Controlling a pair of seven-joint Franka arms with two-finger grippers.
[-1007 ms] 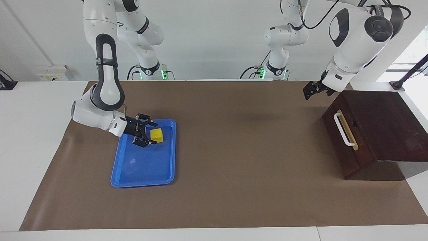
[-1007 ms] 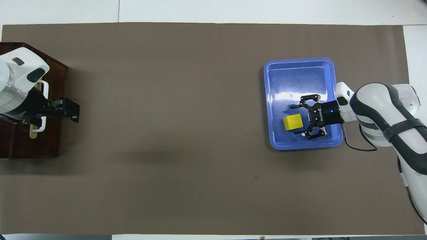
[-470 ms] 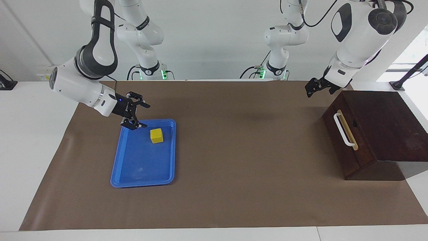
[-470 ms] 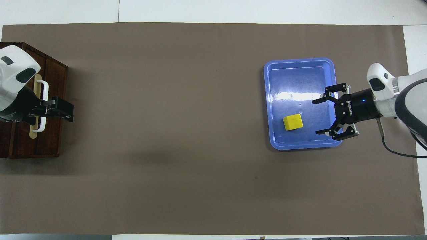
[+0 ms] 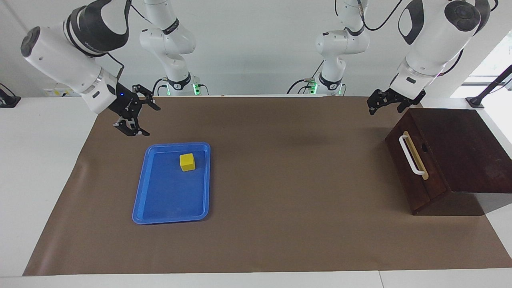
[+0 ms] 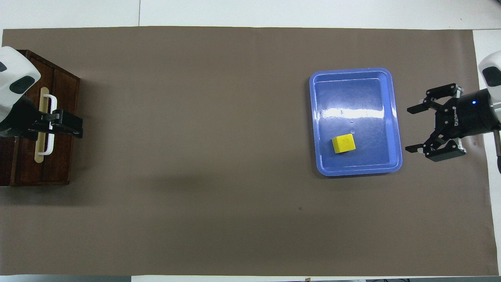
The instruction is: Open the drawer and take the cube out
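The yellow cube [image 5: 187,162] [image 6: 343,143] lies in a blue tray [image 5: 138,202] [image 6: 314,129], at the end of the tray nearer the robots. My right gripper [image 5: 151,121] [image 6: 409,129] is open and empty. It hangs in the air over the brown mat beside the tray, toward the right arm's end of the table. The drawer [image 5: 405,176] [image 6: 62,156] of the dark wooden box is closed, and its white handle [image 5: 411,155] [image 6: 49,117] is free. My left gripper [image 5: 371,108] [image 6: 78,129] is open, holds nothing, and is raised by the middle of the box's front.
A brown mat [image 5: 288,180] covers most of the white table. The wooden box [image 5: 468,148] stands at the left arm's end, its front turned toward the middle of the mat. Both arm bases stand along the table's edge.
My right gripper has lifted out of the tray and drawn back from the cube toward the right arm's end. The cube stayed put. My left gripper has shifted slightly by the box.
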